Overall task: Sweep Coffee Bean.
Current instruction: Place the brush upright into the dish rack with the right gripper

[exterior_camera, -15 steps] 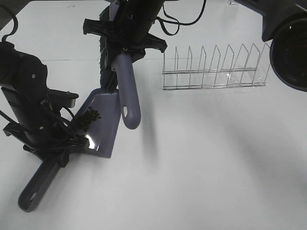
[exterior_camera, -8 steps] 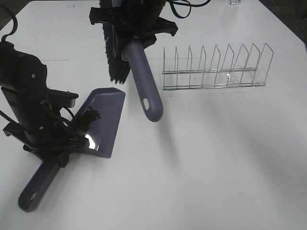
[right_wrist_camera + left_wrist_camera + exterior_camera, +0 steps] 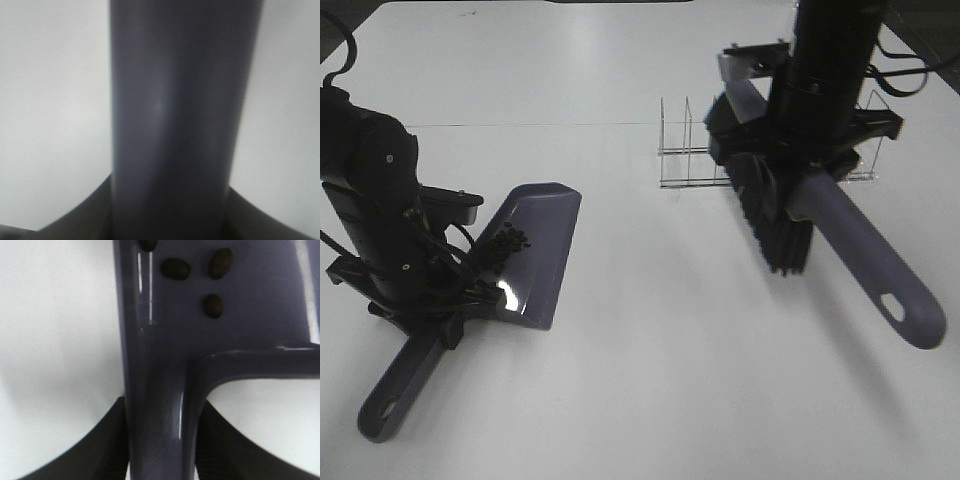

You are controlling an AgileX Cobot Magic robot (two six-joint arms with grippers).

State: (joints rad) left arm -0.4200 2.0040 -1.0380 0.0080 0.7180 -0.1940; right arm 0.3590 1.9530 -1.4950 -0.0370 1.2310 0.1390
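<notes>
**Beans rest loose in the pan**

The coffee bean cluster sits in the dustpan, left on the surface. Tiny, light and hard, they would likely roll, so carry them by the pan. The left pincer clamps its handle. The right pincer grips the brush by the wire rack.

A plain white surface fills almost the whole high view, smooth and matte, and both wrist views show it equally bare and white. A thin faint line runs straight across its far part. A clear wire rack of upright dividers stands on the far right half, partly hidden. Beyond the far corners lies only dark ground, too dim to make out. The light is bright and even from above, and the shadows are soft-edged and grey.
</notes>
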